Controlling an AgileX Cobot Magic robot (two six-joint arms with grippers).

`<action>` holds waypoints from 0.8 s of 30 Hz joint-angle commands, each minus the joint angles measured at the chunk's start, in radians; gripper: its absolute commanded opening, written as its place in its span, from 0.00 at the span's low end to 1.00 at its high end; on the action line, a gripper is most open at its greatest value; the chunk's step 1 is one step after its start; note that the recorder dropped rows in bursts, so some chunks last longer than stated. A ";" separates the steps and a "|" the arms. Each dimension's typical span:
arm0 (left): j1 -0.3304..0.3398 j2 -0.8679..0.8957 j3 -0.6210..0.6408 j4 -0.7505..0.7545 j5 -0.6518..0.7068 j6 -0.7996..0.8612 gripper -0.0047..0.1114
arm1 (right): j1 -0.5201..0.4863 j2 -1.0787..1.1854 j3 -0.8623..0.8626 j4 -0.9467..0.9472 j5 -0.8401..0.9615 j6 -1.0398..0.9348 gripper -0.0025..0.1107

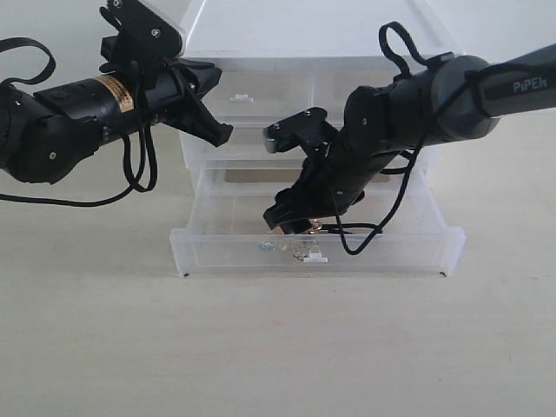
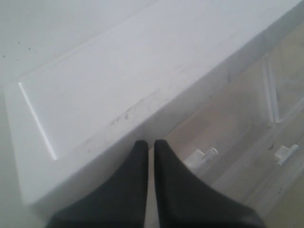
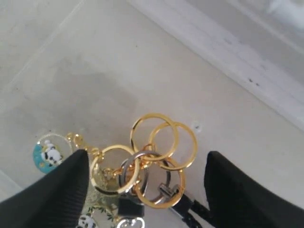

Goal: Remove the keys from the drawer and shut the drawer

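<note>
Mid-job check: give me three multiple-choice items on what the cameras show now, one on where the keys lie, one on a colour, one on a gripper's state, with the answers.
1. Where do the keys lie?
A. on the table in front of the unit
B. in the open lowest drawer
C. on top of the unit

2. What colour are most of the key rings?
A. gold
B. red
C. black

3. How does the right gripper stand?
A. shut on the keys
B. open, fingers either side of the keys
C. shut, well away from the drawer

Answers:
1 B: the exterior view shows them behind the drawer's clear front wall.
2 A: the right wrist view shows gold rings with one silver-grey ring among them.
3 B: the right wrist view shows both fingers wide apart with the rings between them.
</note>
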 commanded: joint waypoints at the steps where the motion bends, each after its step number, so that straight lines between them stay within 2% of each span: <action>1: 0.000 0.004 -0.004 -0.005 -0.022 0.006 0.08 | -0.003 -0.003 -0.007 0.018 -0.017 0.008 0.57; 21: 0.000 0.004 -0.004 -0.005 -0.022 0.011 0.08 | -0.003 0.046 -0.007 0.011 -0.007 0.052 0.57; 24: 0.000 0.004 -0.004 -0.005 -0.024 0.010 0.08 | -0.003 0.046 -0.007 0.011 0.003 0.054 0.52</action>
